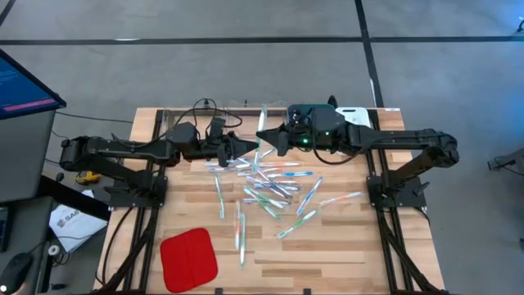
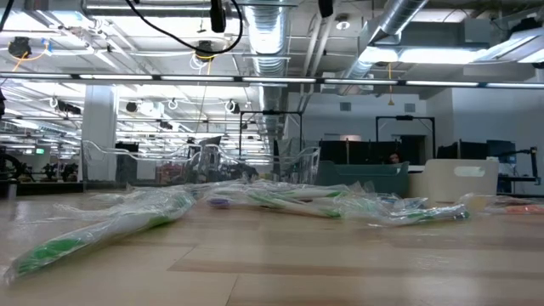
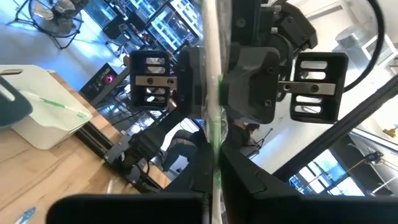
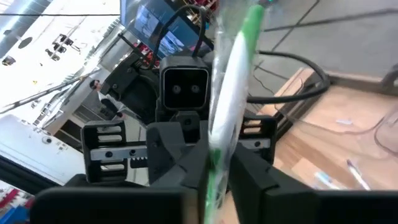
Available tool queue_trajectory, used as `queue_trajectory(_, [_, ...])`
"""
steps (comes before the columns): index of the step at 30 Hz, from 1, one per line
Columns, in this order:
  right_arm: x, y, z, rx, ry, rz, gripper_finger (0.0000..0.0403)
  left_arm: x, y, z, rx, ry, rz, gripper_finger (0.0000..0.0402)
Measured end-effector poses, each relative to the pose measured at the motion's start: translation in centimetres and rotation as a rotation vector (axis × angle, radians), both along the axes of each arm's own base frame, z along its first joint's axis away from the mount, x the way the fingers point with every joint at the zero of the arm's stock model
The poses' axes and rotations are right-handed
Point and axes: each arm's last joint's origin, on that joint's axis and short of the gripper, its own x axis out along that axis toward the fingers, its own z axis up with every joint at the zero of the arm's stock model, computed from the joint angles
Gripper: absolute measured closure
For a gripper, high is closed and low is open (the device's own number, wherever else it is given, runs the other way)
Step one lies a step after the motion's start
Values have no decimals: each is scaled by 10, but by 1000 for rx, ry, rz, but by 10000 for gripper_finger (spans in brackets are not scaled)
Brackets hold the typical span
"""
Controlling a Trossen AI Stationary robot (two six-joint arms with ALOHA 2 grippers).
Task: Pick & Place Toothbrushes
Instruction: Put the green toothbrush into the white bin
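Between both grippers, green toothbrush (image 1: pixel 261 127) is held lengthwise front to back (wrapped)

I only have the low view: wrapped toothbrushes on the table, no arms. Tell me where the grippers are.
Observer: Both are raised over the table's far middle, tip to tip: the left gripper facing the right gripper.
Operator: Report what they carry.
Observer: One green-and-white toothbrush in a clear wrapper, held lengthwise front to back between them; both grippers look closed on it.
Operator: Name anything near me that I can't see.
Observer: A flat red pad lies by the table's near left corner, apart from the toothbrush heap.
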Motion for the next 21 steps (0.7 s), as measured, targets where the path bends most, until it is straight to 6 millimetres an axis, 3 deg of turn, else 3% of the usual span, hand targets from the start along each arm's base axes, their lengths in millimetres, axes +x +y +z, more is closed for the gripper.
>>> queue_trajectory(3, [0, 0, 0, 0, 2, 0, 389, 0, 0, 0, 0, 0, 2, 390])
queue_trajectory(8, [-1, -1, 0, 18, 0, -3, 380, 0, -1, 0, 32, 1, -26, 361])
queue_trajectory(21, [-12, -15, 4, 77, 14, -48, 391, -13, -1, 15, 46, -64, -21, 219])
